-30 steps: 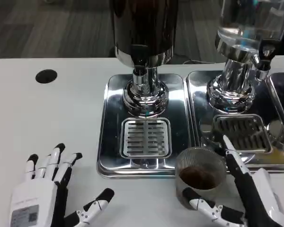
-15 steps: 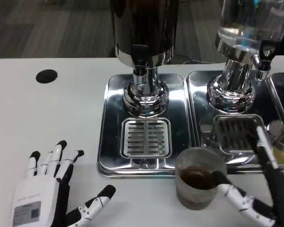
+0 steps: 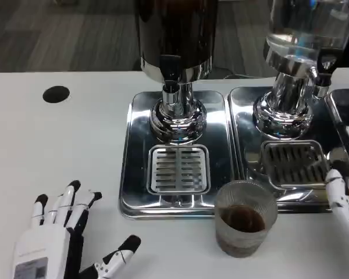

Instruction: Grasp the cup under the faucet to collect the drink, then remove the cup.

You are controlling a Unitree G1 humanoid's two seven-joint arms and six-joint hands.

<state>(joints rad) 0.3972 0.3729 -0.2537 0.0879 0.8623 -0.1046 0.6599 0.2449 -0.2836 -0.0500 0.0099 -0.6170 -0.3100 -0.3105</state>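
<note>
Since the earlier frames the right hand (image 3: 344, 200) has let go of the cup (image 3: 245, 217) and drawn away to the picture's right edge, where only a few white and black fingers show, apart from the cup and holding nothing; how far they are spread I cannot tell, since most of the hand is cut off. That cup, a clear ribbed glass with dark drink in its lower part, stands upright on the white table (image 3: 58, 145), just in front of the front lip of the steel drip tray (image 3: 138, 151) and a little to the right of that tray's slotted grate (image 3: 179, 169). It sits roughly where it did before, not under the faucet (image 3: 170, 72) of the dark drink dispenser (image 3: 175, 35) whose chrome base stands on the tray. A second tray (image 3: 244, 110) lies beside the first on the right, carrying a clear dispenser (image 3: 305, 29) and its own grate (image 3: 295, 164). At lower left, the left hand (image 3: 61, 238) rests palm down on the table with its fingers spread and nothing in them, much as it lay earlier, well apart from the cup. A round black spot (image 3: 56, 93) marks the table at upper left.
</note>
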